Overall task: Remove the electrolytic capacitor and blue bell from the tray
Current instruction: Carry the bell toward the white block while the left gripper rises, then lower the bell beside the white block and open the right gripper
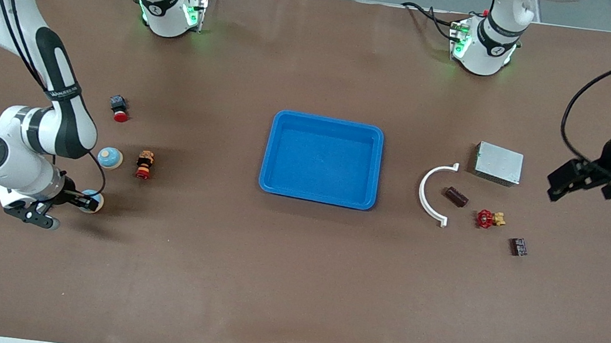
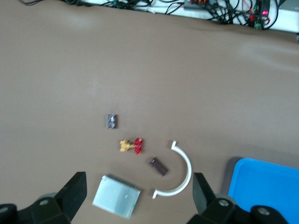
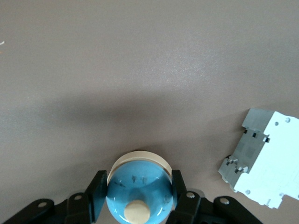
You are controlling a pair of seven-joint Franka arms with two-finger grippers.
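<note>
My right gripper (image 1: 84, 201) (image 3: 138, 192) is shut on a blue dome bell (image 1: 93, 202) (image 3: 140, 189) with a cream base and knob, low over the right arm's end of the table. Its black fingers (image 3: 97, 196) press the bell's two sides. A second blue bell (image 1: 109, 157) rests on the table, farther from the front camera. The capacitor (image 1: 456, 196) (image 2: 158, 166), a small dark brown cylinder, lies inside a white arc toward the left arm's end. My left gripper (image 1: 554, 186) (image 2: 139, 189) hangs open and holds nothing, high over the table beside the silver box.
A blue tray (image 1: 267, 155) (image 2: 243, 186) sits mid-table. By the capacitor lie the white arc (image 1: 422, 190) (image 2: 187, 172), the silver box (image 1: 498, 163) (image 2: 117, 196), a red valve (image 1: 486, 219) and a dark block (image 1: 519, 246). Near the bells: a red button (image 1: 120, 109), a red-brown part (image 1: 144, 164), a white breaker (image 3: 264, 170).
</note>
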